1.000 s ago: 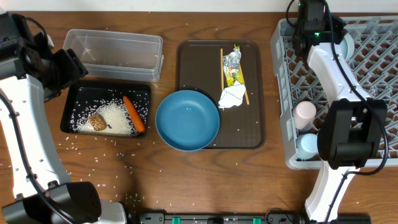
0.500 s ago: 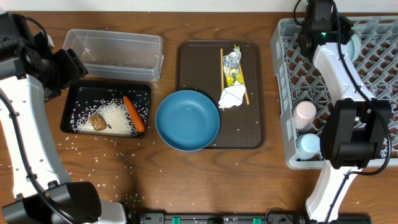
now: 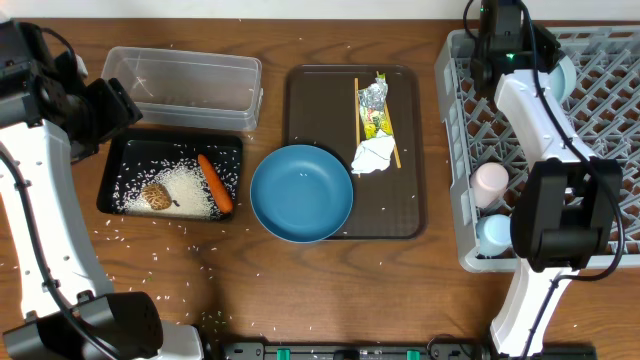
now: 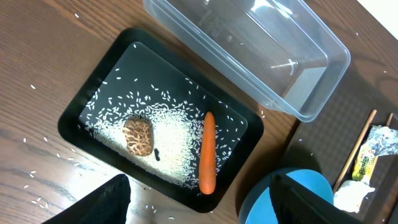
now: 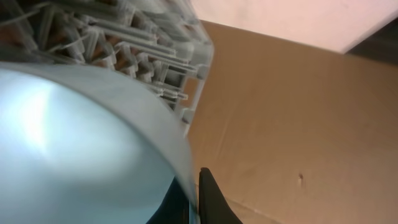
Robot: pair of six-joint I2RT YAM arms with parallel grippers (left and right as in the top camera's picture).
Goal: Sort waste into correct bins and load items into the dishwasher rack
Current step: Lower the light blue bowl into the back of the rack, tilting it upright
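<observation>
My right gripper is shut on the rim of the small light-blue bowl, held at the far side of the grey dishwasher rack. A pink cup and a light-blue cup sit in the rack. My left gripper hangs open over the black tray, which holds rice, a carrot and a brown lump. The clear tub holds nothing large. The large blue bowl sits by the chopsticks, foil wrapper and tissue.
The brown serving tray lies mid-table under the bowl's edge, the chopsticks and the wrapper. Stray rice grains dot the wood in front of the black tray. The right arm stretches over the rack's left side.
The right arm swayed slightly right and came back, still gripping the small bowl. The left arm and everything on the table stayed put.
</observation>
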